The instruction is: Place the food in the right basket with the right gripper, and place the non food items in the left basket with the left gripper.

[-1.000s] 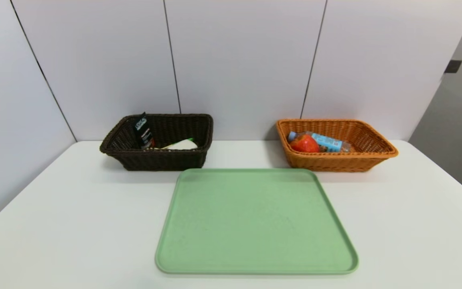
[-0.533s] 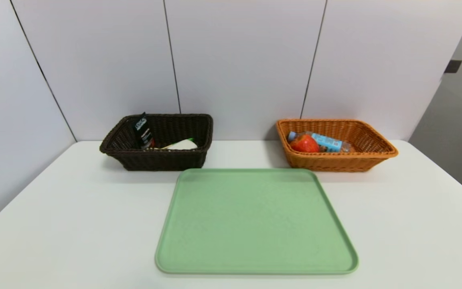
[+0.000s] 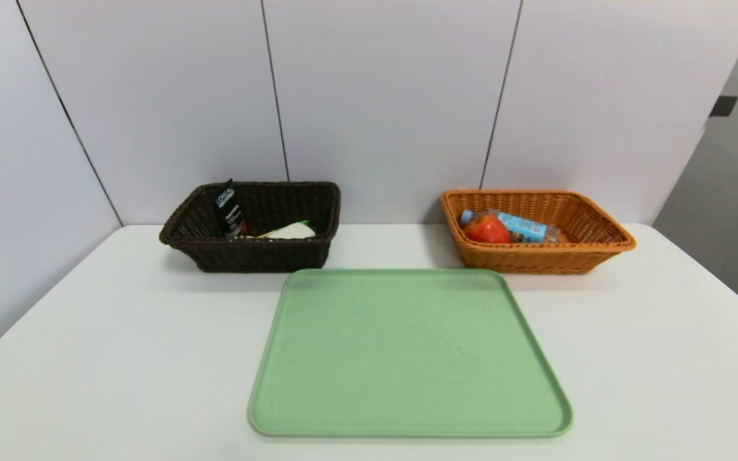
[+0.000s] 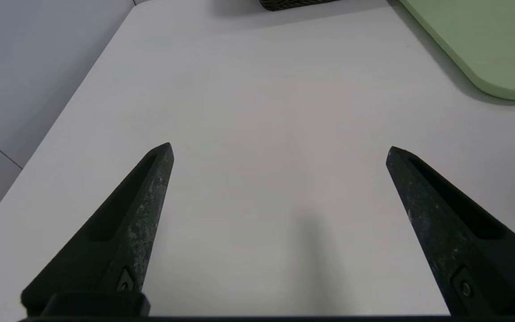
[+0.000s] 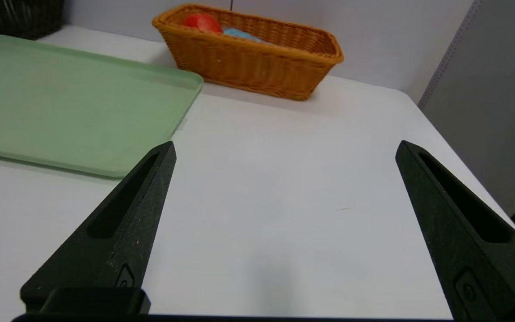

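Note:
The orange right basket (image 3: pixel 599 246) (image 5: pixel 257 67) holds the food: a red apple (image 3: pixel 485 228) (image 5: pixel 203 22) and a water bottle (image 3: pixel 521 226) (image 5: pixel 241 34) with a blue label. In the dark brown left basket (image 3: pixel 247 255) (image 4: pixel 293 4) lie the non food items: a black tube (image 3: pixel 229 207) leaning upright, a white soap bar (image 3: pixel 292 231), and a sliver of a green spoon handle (image 3: pixel 305 223). Neither arm shows in the head view. My left gripper (image 4: pixel 280 150) is open over bare table near its front left. My right gripper (image 5: pixel 285 147) is open over bare table at the front right.
A green tray (image 3: pixel 407 352) (image 5: pixel 61 98) (image 4: pixel 485 40) with nothing on it lies mid-table in front of both baskets. White wall panels stand close behind the baskets. The table's left edge (image 4: pixel 56 129) and right edge (image 5: pixel 454 147) are near the grippers.

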`<move>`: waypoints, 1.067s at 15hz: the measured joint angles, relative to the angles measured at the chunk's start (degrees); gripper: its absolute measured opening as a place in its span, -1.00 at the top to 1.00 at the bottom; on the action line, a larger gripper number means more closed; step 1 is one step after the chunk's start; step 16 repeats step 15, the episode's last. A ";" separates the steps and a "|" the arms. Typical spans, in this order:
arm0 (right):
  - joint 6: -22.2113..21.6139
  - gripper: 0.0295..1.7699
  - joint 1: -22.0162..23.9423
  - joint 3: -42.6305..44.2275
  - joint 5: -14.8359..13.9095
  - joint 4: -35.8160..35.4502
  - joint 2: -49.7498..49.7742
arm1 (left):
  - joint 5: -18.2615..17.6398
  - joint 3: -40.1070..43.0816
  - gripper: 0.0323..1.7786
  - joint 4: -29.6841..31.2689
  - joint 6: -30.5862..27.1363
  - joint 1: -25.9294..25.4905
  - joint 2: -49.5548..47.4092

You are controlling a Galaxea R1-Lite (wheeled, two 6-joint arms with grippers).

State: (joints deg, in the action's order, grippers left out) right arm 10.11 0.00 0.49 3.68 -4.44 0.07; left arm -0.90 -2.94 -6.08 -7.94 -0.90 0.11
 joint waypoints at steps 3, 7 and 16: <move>0.12 -0.91 -0.02 -0.41 -0.73 3.56 0.02 | -0.30 0.79 -0.90 1.46 0.30 0.00 -0.09; -2.40 -0.91 -0.07 -0.46 -0.88 4.57 0.02 | 0.24 1.07 -0.90 1.45 5.71 0.00 -0.11; -2.01 -0.91 -0.07 -0.41 -0.96 4.57 0.02 | 0.66 1.10 -0.90 1.54 9.56 0.02 -0.11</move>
